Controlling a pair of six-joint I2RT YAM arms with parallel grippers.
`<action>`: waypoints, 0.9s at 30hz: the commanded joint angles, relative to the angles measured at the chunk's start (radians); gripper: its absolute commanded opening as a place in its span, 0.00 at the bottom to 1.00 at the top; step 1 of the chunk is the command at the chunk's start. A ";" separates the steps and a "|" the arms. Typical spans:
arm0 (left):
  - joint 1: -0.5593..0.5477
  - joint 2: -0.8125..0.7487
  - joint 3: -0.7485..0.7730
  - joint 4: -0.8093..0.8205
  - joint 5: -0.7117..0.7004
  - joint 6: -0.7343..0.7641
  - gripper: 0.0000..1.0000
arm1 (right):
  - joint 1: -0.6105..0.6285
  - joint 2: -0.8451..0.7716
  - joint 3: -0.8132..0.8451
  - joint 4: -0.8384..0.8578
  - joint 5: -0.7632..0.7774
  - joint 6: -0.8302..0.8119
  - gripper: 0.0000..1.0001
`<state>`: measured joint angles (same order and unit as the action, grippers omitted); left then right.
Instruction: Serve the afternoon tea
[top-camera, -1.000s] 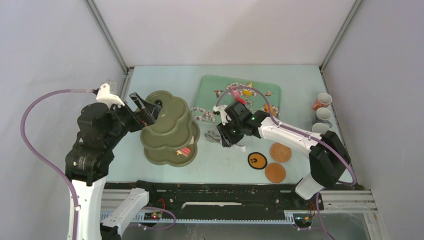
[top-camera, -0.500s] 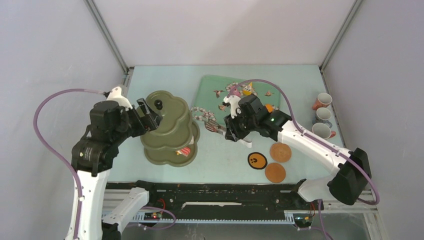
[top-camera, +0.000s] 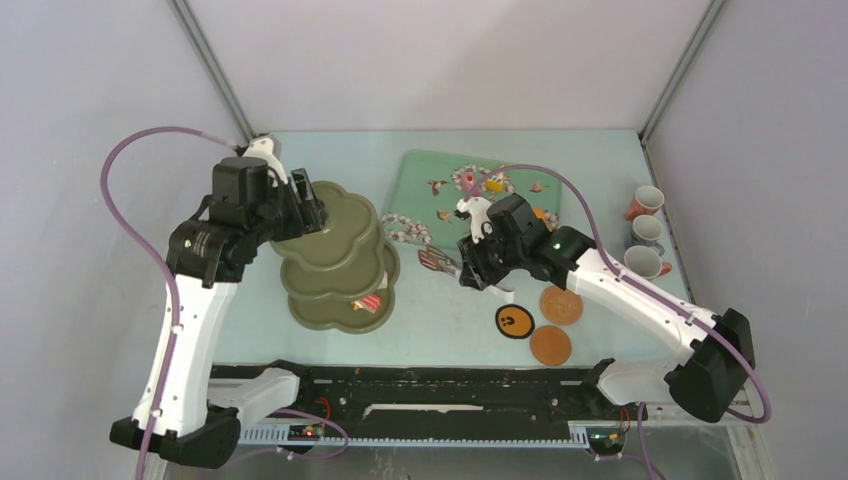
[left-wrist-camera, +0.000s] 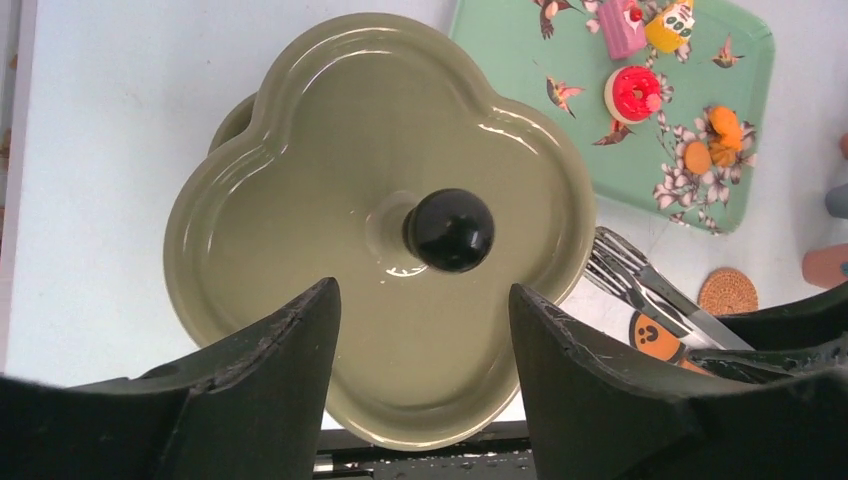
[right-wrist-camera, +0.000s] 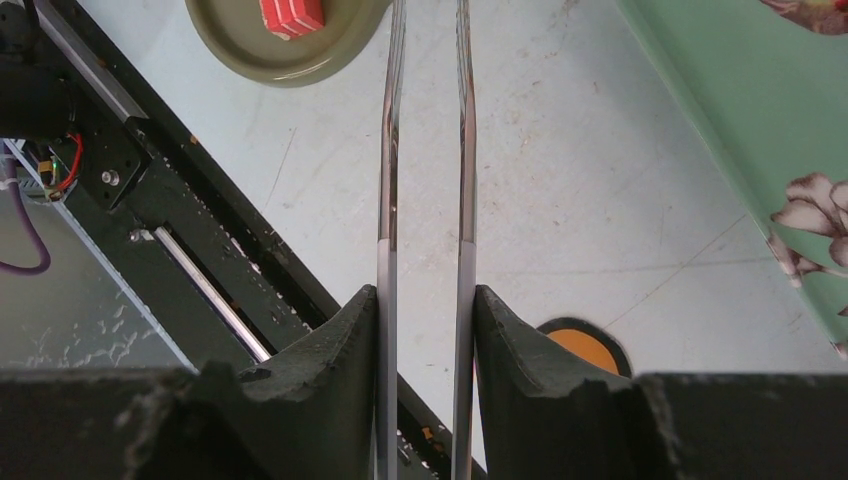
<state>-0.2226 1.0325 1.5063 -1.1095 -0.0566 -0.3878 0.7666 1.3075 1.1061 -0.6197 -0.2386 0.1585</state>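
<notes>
The olive-green three-tier stand (top-camera: 335, 255) stands left of centre, and a red pastry (top-camera: 371, 301) lies on its bottom tier. My left gripper (top-camera: 303, 208) hovers open over the top tier (left-wrist-camera: 330, 180), close to the black knob (left-wrist-camera: 449, 229), with nothing between its fingers. My right gripper (top-camera: 470, 268) is shut on the metal tongs (top-camera: 435, 260), whose two arms (right-wrist-camera: 388, 150) stay apart and point toward the stand. Yellow (top-camera: 493, 184), pink (top-camera: 467, 178) and orange (top-camera: 540, 214) pastries lie on the tray. Three cups (top-camera: 647, 231) stand at the right edge, three coasters (top-camera: 551, 345) near the front.
The mint-green floral tray (top-camera: 420, 190) lies at the back centre, just behind the right gripper. The black rail (top-camera: 440, 385) runs along the table's near edge. Grey walls close the table on the left, back and right.
My left arm has come down a little, keeping its open gripper above the stand's top tier. My right gripper has carried the tongs a little to the right.
</notes>
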 joint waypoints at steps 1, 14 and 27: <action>-0.062 0.022 0.063 0.012 -0.108 0.032 0.69 | -0.015 -0.059 -0.010 0.017 -0.003 0.000 0.28; -0.078 -0.155 -0.007 -0.152 -0.148 -0.176 0.89 | -0.044 -0.058 -0.017 0.028 -0.034 -0.015 0.28; -0.083 -0.242 -0.225 -0.064 0.129 -0.284 0.95 | -0.168 -0.114 -0.072 0.054 -0.045 0.028 0.28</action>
<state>-0.2993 0.7635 1.2984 -1.2762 -0.0013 -0.6567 0.6636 1.2449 1.0359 -0.6136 -0.2604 0.1589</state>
